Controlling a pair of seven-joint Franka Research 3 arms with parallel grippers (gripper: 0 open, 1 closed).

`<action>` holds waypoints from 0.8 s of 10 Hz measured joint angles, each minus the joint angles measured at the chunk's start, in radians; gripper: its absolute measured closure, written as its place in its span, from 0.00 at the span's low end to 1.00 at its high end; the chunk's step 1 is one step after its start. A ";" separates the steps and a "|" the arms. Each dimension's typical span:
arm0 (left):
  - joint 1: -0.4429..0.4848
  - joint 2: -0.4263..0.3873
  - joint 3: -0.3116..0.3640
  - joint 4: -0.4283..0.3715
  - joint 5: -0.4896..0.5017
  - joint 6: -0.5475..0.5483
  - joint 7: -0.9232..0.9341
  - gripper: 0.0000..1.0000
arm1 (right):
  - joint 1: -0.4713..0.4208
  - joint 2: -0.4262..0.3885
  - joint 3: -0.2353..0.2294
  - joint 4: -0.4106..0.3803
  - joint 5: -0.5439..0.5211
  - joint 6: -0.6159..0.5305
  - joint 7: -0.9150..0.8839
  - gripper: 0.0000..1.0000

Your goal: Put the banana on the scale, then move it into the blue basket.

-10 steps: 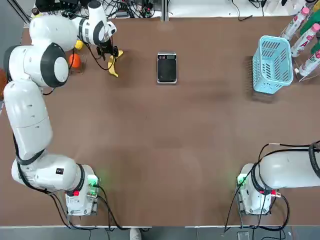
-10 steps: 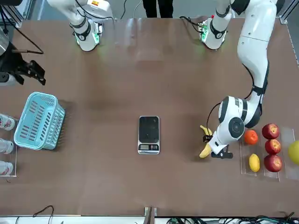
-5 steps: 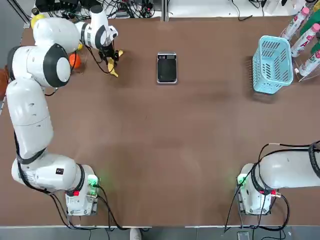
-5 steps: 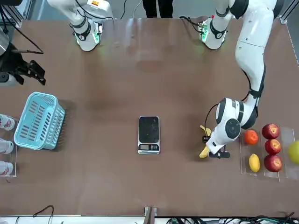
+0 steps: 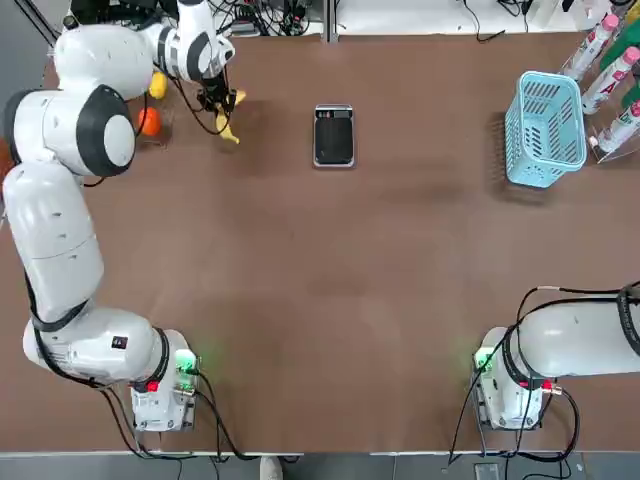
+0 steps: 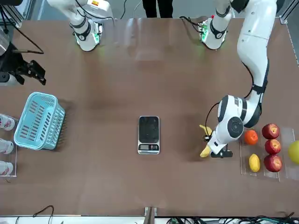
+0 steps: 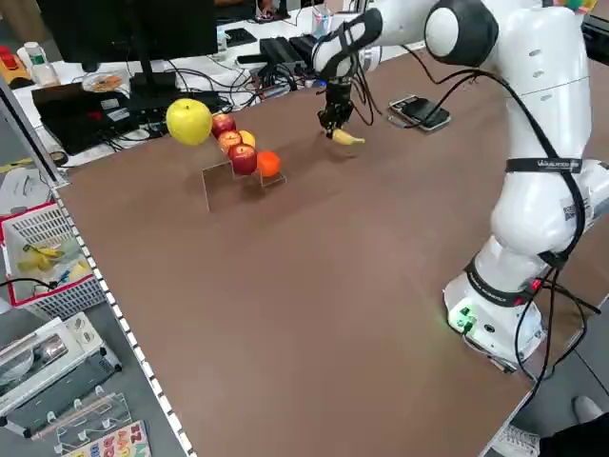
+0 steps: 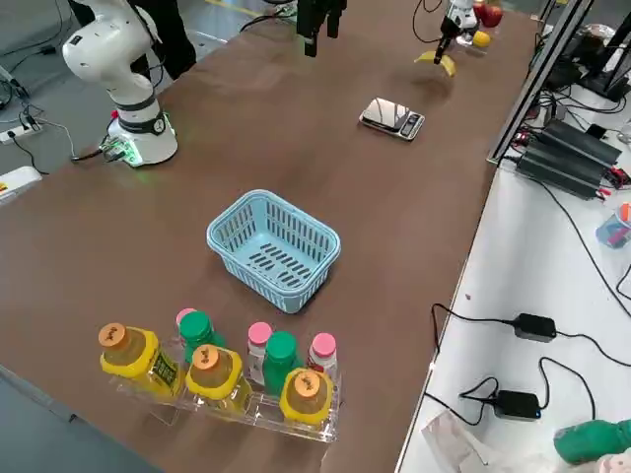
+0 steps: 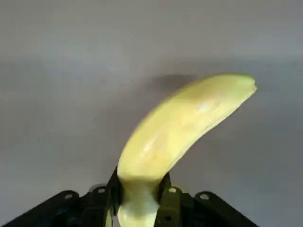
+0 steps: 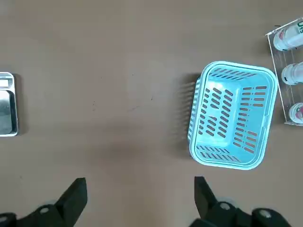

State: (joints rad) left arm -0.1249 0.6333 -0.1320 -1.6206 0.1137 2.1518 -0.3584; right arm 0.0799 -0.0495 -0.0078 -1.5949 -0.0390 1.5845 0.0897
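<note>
Yellow banana (image 9: pixel 182 125) in left claw (image 9: pixel 139 201), lifted

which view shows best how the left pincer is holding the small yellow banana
The left wrist view: the small curved yellow banana fills it, and the left pincer is shut on one end, the rest jutting free. The top, front and left side views show only small yellow tips beside the arm. The right side view shows a distant speck.
</note>
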 joint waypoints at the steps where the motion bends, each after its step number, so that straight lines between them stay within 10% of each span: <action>1: -0.007 -0.023 -0.031 0.045 -0.002 -0.083 -0.069 0.68 | 0.000 0.000 0.000 0.000 0.000 0.000 0.000 0.00; 8: -0.347 0.104 -0.069 0.294 -0.049 -0.114 -0.595 0.69 | 0.001 0.000 0.001 0.000 0.000 0.002 0.000 0.00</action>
State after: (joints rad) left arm -0.4721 0.7378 -0.2008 -1.3266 0.0647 2.0376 -0.9533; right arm 0.0810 -0.0495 -0.0063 -1.5953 -0.0387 1.5870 0.0897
